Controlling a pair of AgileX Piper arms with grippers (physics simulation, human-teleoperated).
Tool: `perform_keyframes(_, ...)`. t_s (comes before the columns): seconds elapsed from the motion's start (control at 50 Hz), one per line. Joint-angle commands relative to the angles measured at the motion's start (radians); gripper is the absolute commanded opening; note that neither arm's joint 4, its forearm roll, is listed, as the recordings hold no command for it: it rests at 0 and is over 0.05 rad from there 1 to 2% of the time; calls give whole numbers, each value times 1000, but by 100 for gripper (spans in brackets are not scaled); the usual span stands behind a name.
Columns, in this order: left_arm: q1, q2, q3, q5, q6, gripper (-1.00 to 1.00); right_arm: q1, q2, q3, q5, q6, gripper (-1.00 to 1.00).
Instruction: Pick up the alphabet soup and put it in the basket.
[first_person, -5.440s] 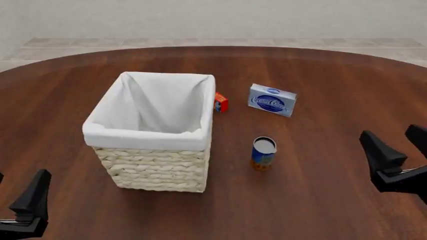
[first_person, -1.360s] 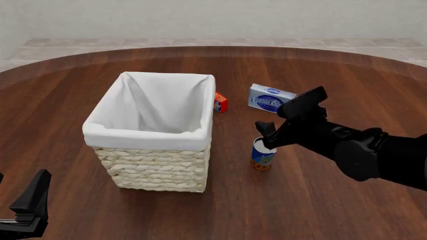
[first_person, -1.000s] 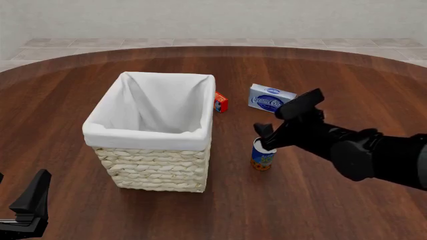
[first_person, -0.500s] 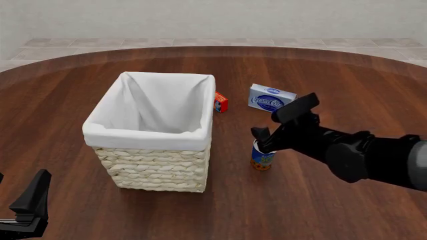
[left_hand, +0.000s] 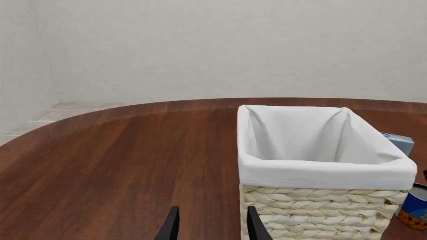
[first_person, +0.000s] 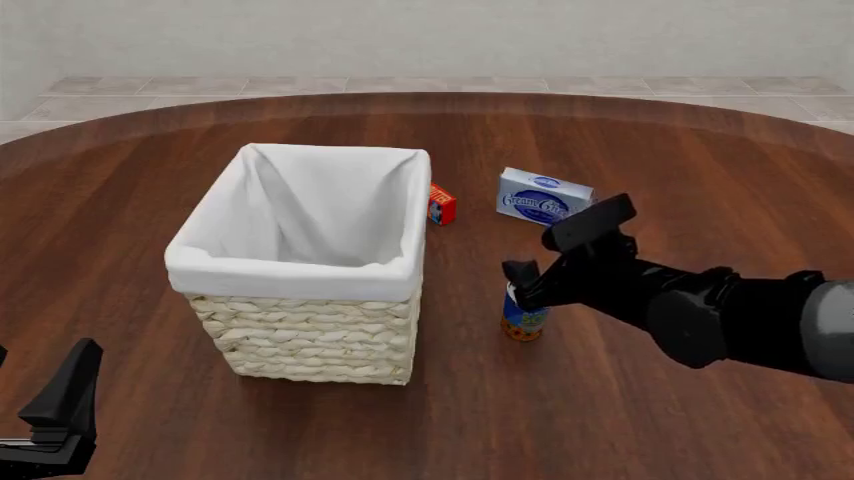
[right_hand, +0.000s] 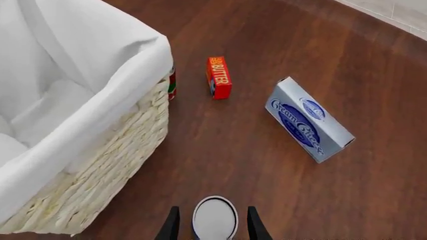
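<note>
while the basket (first_person: 300, 268) sits empty, alphabet soup (first_person: 525, 318) stands outside

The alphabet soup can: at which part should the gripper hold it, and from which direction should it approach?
Grip the alphabet soup across its round side wall near the top, coming from above. It stands upright, and in the right wrist view its top already sits between the right gripper fingers.

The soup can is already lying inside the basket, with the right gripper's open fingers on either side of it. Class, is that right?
Not quite. The soup can stands upright on the table, beside the basket, not inside it. The front view shows this. The right gripper does have its open fingers on either side of the can.
</note>
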Motion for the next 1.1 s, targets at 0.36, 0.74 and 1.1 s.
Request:
perform_keyframes(0.36,0,0,0,0,0,100,-1,26,16,-24,14,100)
perform_keyframes(0.74,0,0,0,0,0,100,4,44,22,-39,29,100)
perform_keyframes(1.1,0,0,0,0,0,100,-10,67,23,-56,36,100)
